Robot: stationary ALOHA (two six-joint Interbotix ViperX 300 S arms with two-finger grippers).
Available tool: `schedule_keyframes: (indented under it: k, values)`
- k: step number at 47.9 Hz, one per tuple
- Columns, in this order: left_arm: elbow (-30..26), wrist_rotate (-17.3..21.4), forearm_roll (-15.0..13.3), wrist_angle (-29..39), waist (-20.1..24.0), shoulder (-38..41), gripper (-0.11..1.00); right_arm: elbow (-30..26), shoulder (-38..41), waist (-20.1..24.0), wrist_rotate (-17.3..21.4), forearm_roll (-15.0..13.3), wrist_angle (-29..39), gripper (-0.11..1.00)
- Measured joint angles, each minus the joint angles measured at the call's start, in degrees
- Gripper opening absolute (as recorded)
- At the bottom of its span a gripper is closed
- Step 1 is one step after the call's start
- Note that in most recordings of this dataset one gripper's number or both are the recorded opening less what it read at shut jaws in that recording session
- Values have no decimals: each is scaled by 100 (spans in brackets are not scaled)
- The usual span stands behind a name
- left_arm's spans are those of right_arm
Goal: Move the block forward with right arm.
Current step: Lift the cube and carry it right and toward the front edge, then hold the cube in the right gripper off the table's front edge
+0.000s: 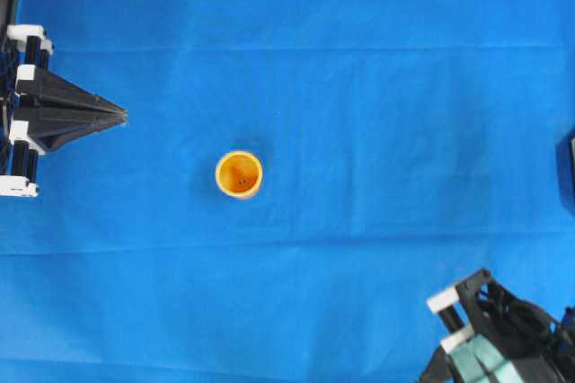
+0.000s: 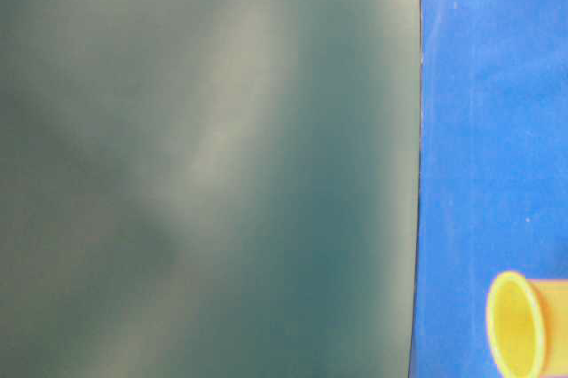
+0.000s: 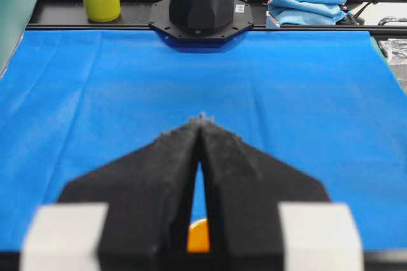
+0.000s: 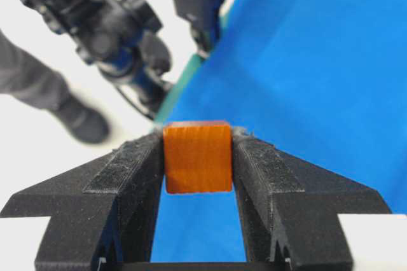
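The block [image 4: 197, 156] sits clamped between the right end effector [image 4: 197, 163]'s two fingers, lifted over the blue bench [image 1: 359, 86] near its edge, at about five o'clock from overhead. The orange cup [image 1: 239, 173] stands upright mid-bench, well apart. At nine o'clock, the left end effector [image 1: 115, 115] is pinched closed, holding nothing.

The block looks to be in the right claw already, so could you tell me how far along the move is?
Done: the right claw is shut on the block. In hand: the claw sits at the near right corner of the blue cloth. Left: carrying the block forward and setting it down. The left claw is shut and idle.
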Motion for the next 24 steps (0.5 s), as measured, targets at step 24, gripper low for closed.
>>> schedule_keyframes:
  k: [24]
  values:
    - [-18,-9,0,9,0,-9,1,-141,114,88,0,0,-9,40]
